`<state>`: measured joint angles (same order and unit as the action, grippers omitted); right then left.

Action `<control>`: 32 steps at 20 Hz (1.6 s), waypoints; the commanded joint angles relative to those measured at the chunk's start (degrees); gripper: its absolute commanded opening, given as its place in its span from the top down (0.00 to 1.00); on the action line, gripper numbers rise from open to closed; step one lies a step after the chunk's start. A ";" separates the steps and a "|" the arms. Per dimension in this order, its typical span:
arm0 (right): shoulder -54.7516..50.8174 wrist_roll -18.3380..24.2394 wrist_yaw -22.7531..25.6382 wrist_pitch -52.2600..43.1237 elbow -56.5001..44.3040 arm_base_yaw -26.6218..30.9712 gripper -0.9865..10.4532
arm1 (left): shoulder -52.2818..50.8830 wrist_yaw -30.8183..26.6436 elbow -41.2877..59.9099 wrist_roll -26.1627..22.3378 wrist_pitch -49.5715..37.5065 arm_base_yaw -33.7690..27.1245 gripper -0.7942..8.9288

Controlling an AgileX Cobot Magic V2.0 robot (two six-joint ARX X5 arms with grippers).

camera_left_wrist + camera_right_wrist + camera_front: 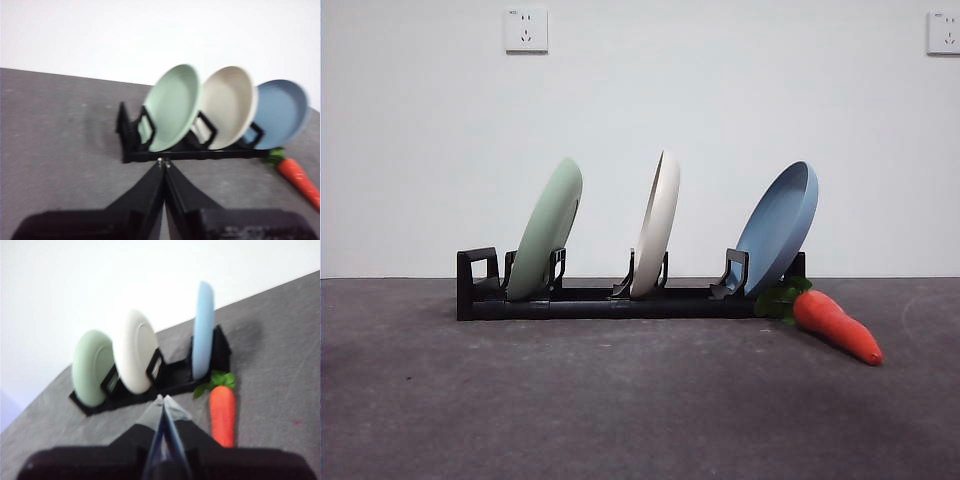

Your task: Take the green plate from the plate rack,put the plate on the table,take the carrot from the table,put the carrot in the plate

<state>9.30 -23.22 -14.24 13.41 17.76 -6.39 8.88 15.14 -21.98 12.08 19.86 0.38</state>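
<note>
The green plate stands on edge in the left slot of the black plate rack, leaning right. It also shows in the left wrist view and the right wrist view. The carrot lies on the dark grey table just right of the rack's end, leaves toward the rack; it shows too in the wrist views. My left gripper is shut and empty, short of the rack. My right gripper is shut and empty, short of the rack and carrot. Neither shows in the front view.
A cream-white plate stands in the rack's middle slot and a blue plate in the right slot, leaning over the carrot's leaves. A white wall with two sockets rises behind the table.
</note>
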 commanded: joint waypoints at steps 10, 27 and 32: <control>22.21 24.52 -5.42 31.65 28.55 -0.15 0.92 | 15.19 15.04 -20.24 -9.42 17.68 0.07 0.93; 33.18 31.36 -6.64 51.67 41.13 -0.96 0.45 | 19.06 21.99 -25.77 -16.15 32.33 0.07 0.39; 33.18 31.12 -6.67 51.67 41.13 -0.96 0.39 | 19.76 21.86 -25.77 -14.75 29.05 0.07 0.37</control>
<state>42.52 8.36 -20.86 65.39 58.81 -7.22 28.56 36.82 -47.55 -3.38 49.56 0.38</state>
